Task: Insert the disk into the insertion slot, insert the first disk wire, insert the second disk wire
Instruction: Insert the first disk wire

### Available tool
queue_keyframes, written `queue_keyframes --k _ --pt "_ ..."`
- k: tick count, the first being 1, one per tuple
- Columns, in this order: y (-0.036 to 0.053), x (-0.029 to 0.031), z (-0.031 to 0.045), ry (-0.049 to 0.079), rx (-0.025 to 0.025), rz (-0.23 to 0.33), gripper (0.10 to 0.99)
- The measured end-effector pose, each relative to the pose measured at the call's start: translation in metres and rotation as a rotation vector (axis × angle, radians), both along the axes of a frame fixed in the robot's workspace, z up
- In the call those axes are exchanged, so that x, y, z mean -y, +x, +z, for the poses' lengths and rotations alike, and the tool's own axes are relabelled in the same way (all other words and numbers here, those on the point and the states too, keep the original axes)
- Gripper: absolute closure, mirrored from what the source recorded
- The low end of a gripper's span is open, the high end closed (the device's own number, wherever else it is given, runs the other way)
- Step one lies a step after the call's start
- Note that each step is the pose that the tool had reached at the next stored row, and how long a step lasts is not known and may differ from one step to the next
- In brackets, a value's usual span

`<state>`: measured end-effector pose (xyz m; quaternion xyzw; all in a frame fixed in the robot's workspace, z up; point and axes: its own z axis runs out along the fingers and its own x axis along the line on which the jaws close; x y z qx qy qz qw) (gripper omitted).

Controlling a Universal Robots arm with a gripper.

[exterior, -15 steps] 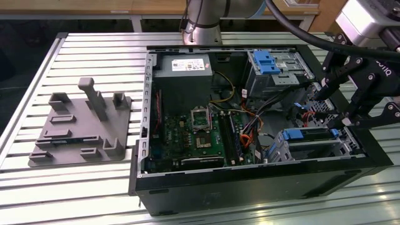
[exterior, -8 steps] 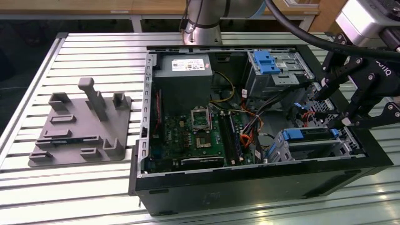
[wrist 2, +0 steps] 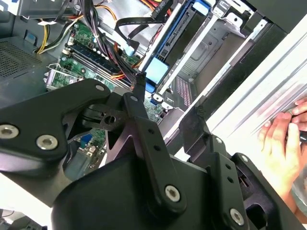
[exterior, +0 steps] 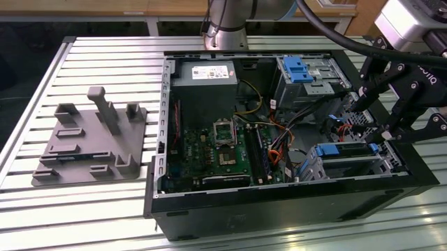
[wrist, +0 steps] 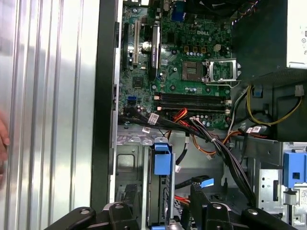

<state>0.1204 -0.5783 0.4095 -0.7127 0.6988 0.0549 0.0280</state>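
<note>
Silver slats form the table (exterior: 104, 52) that carries an open black computer case (exterior: 279, 209). The case lies on its side, with its green motherboard (exterior: 216, 151) exposed.

At the exterior view's right, the black gripper (exterior: 372, 120) hangs over the case's edge. Its two fingers are spread apart with a clear gap between them. In the second wrist view, one fingertip (wrist 2: 139, 81) sits close against a bundle of black cables (wrist 2: 120, 52); whether it touches them I cannot tell.

The disk (exterior: 346, 149), framed by its bright blue carrier, sits inside the insertion slot (exterior: 349, 168). This small grey cage is in the corner of the case just beneath the gripper.

A larger grey cage with a blue latch (exterior: 300, 70) stands farther back, beside the grey power supply (exterior: 206, 73). A black cable with a blue plug (exterior: 337, 125) lies between the two cages. Whether it joins the disk I cannot tell.

A grey fixture plate (exterior: 91, 141) rests on the table at the exterior view's left, well apart from the case. In the second wrist view, a person's hand (wrist 2: 283, 143) rests on the table outside the case wall.
</note>
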Motion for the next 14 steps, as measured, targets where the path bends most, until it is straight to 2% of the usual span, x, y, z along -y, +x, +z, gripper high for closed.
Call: queue_keyframes --k 2,4,6,9,10,11,14 --pt "0.0000 -0.0023 -0.0001 -0.002 0.0000 0.000 0.529" --pt "0.0000 -0.0071 -0.0004 -0.012 0.0000 0.000 0.529" --pt "0.0000 -0.0095 -0.0006 -0.045 -0.0001 0.000 0.529" --pt "-0.0002 -0.0098 -0.0006 -0.100 0.0001 -0.002 0.529" --pt "-0.0004 -0.0098 -0.0006 -0.118 0.0018 -0.005 0.529" --pt "-0.0004 -0.0098 -0.0007 -0.133 0.0067 -0.013 0.529" --pt "-0.0004 -0.0098 -0.0013 -0.152 0.0176 -0.047 0.529"
